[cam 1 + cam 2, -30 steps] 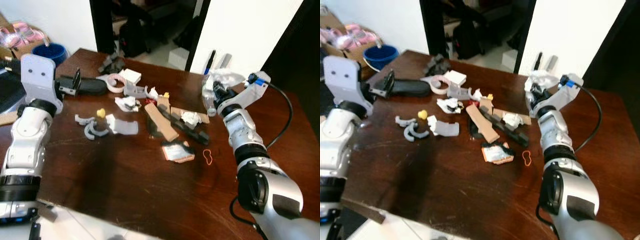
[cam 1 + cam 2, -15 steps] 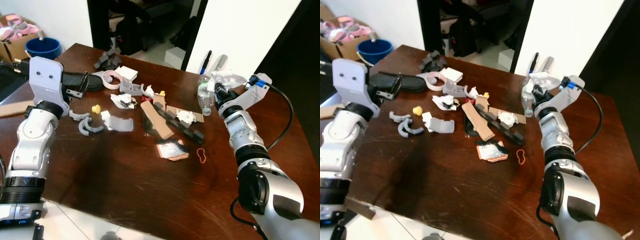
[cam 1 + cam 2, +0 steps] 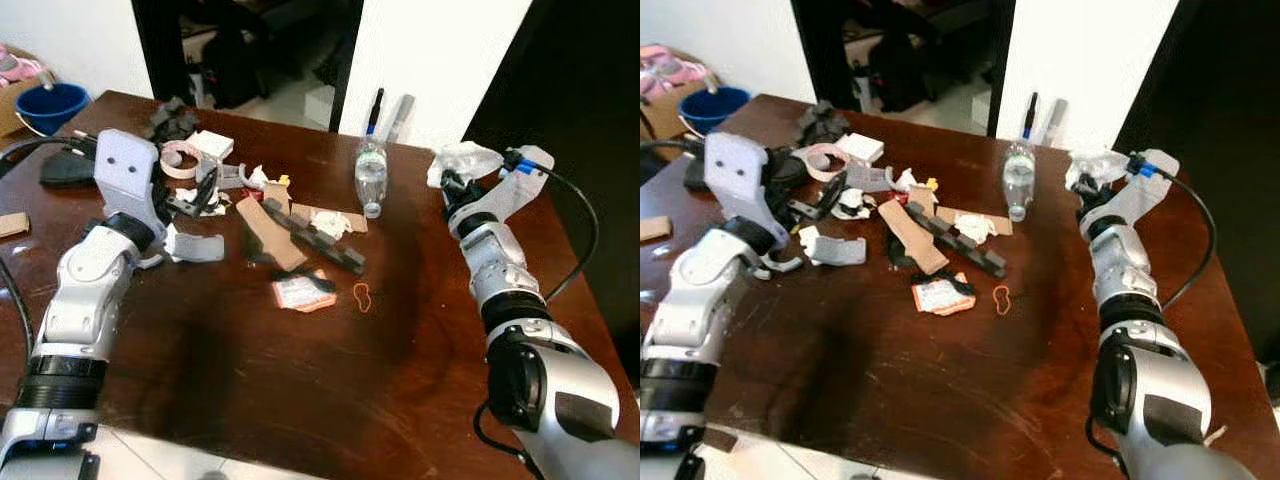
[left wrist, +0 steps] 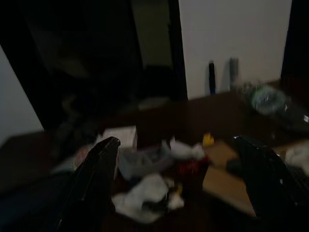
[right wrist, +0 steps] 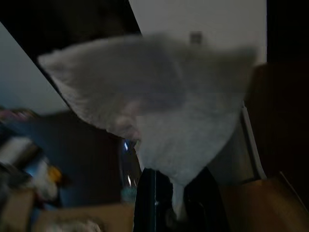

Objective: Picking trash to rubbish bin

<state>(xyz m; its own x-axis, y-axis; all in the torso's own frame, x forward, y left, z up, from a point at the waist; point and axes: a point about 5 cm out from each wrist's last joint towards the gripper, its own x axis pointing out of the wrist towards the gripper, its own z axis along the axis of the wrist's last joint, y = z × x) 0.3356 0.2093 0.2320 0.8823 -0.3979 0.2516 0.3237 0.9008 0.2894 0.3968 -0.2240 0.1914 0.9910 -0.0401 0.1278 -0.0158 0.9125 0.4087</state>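
My right gripper [image 5: 176, 193] has its jaws closed on a crumpled white tissue [image 3: 466, 157], held up over the bench [image 3: 300, 380] at the upper right of the frame. My left gripper [image 4: 186, 188] hangs over the litter at the upper left with jaws spread wide, gripping nothing. Under it lie white paper scraps [image 4: 147, 195] and a cardboard strip [image 3: 268, 219]. A clear plastic bottle [image 3: 371, 177] lies on its side near the top centre. An orange rubber band [image 3: 361, 296] lies just right of a torn wrapper [image 3: 300, 292].
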